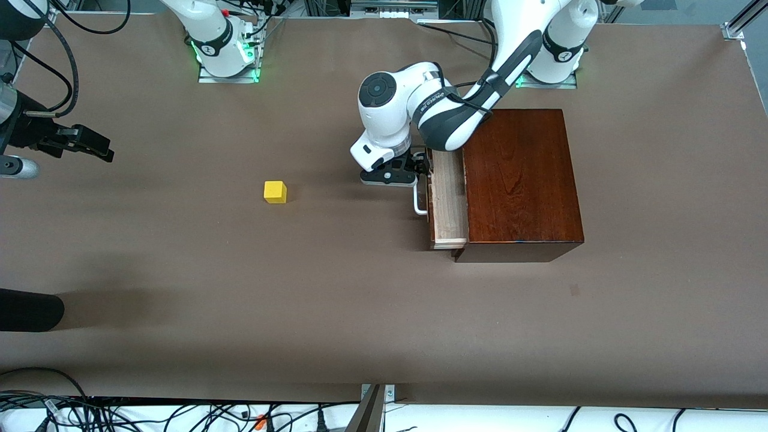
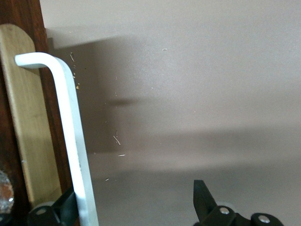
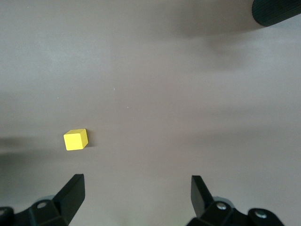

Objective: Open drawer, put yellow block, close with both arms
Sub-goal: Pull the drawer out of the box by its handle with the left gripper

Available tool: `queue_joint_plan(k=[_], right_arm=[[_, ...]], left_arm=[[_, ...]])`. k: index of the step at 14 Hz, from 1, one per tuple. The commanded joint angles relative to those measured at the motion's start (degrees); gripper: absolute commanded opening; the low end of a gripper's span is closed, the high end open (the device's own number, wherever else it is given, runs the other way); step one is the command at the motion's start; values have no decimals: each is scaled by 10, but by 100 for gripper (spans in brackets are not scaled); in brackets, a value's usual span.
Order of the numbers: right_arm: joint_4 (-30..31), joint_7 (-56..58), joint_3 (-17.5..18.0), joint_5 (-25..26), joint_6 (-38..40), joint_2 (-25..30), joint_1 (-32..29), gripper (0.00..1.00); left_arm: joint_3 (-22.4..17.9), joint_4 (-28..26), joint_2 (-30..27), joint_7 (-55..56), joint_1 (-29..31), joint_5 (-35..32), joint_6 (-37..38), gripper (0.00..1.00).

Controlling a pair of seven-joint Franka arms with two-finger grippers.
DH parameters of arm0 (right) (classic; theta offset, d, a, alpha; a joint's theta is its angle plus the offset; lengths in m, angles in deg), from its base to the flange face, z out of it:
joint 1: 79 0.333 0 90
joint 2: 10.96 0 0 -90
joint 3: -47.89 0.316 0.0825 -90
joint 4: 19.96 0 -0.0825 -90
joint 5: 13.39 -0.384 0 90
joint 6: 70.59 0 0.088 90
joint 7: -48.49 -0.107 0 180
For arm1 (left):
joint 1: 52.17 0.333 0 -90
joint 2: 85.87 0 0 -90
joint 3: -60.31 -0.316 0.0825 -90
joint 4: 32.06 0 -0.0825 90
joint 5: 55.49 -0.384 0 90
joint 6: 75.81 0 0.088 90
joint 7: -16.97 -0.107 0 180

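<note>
Front view: drawer (image 1: 449, 201) pulled partly out of the dark wooden box (image 1: 521, 180), pale tray showing, white handle (image 1: 419, 201) facing the right arm's end of the table; left gripper (image 1: 414, 174) sits at the handle's end farther from the camera; yellow block (image 1: 275, 192) alone on the brown table (image 1: 360, 312), well apart from the drawer, toward the right arm's end; right gripper (image 1: 90, 144) hangs over bare table near that end, waiting.

Left wrist view: handle (image 2: 70, 136) runs between the 2 black fingers (image 2: 203, 200); jaws spread wide, 1 finger tucked against the handle by the drawer front (image 2: 51, 122), the other well apart from it; no clamp on the bar.

Right wrist view: right gripper (image 3: 136, 195) open, 2 fingers (image 3: 73, 193) wide apart over the table; block (image 3: 75, 139) on the table near 1 fingertip, not between them, untouched.
</note>
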Motion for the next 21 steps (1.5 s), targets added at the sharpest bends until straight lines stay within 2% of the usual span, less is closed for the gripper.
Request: queue_joint_plan(k=[1,17,21], right_arm=[[-7,0,8,3,2,0,-8,100],[-7,1,8,3,0,0,-8,100],[-7,2,8,3,0,0,-8,100]], left_arm=[[1,44,18,-4,-11,19,-11,100],[-1,52,26,-14,-23,13,-10,100],[-3,53,19,-30,-23,11,19,100]])
